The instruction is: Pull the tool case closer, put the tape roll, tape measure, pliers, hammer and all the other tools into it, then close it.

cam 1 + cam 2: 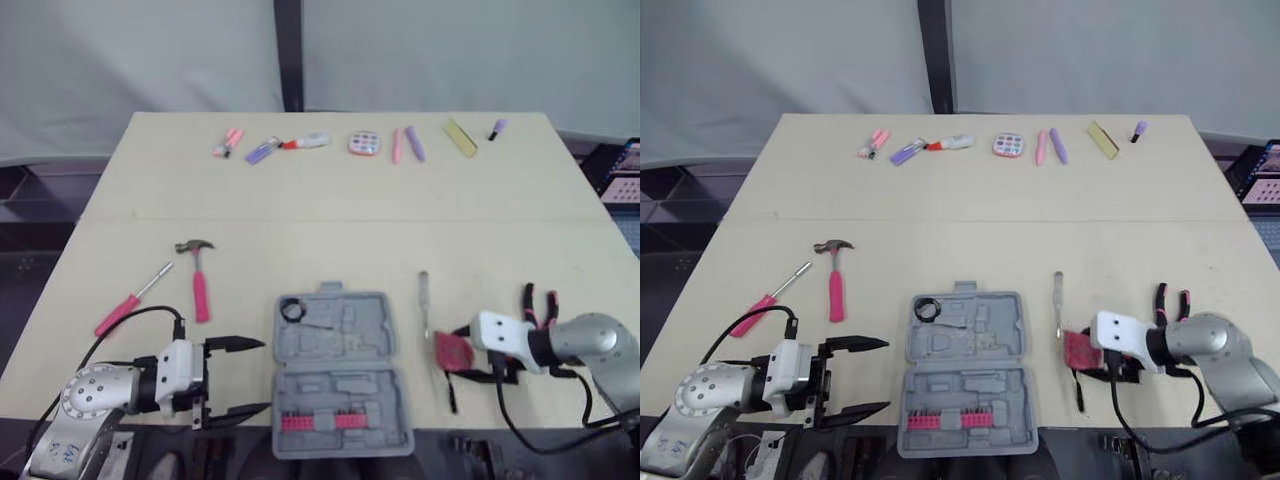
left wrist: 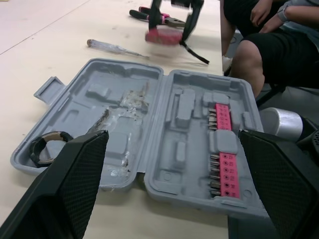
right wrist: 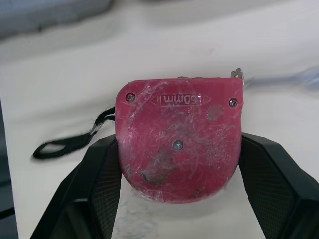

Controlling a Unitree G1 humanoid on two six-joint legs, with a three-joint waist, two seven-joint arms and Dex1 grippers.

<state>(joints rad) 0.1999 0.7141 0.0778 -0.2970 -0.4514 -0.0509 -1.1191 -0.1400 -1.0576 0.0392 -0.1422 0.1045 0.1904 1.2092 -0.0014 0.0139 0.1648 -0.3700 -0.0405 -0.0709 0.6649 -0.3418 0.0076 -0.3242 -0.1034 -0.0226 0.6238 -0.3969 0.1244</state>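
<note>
**A:** The fingers (image 3: 97, 189) of the right gripper (image 1: 1080, 352) are clamped on either side of the red tape measure (image 3: 179, 144). It's low over the table, just right of the tool case (image 1: 345, 330). I can't tell whether it's touching the tabletop or just above it.

**B:** So I'd say the step in hand is packing the tape measure. Which way does it face?

**A:** Its broad flat face is turned back toward the wrist and it's gripped across its width. The body is nearly as wide as it is tall, so it has no real long axis. The black strap trails toward the near edge of the table.

**B:** Then the next move is probably to carry it left over the open case and into a free recess. The strap needs to go inside too, or it could get caught when the lid shuts.

**A:** The case lies open flat at the near edge, with its long axis running away from the robot. The tape roll (image 1: 291, 310) sits in a corner of the far half.

**B:** And the left gripper (image 1: 265, 376)?

**A:** Its fingers are spread wide and hold nothing. It's just left of the case. The hammer (image 1: 200, 285) lies further left and the pliers (image 1: 540, 305) lie on the right.
</note>
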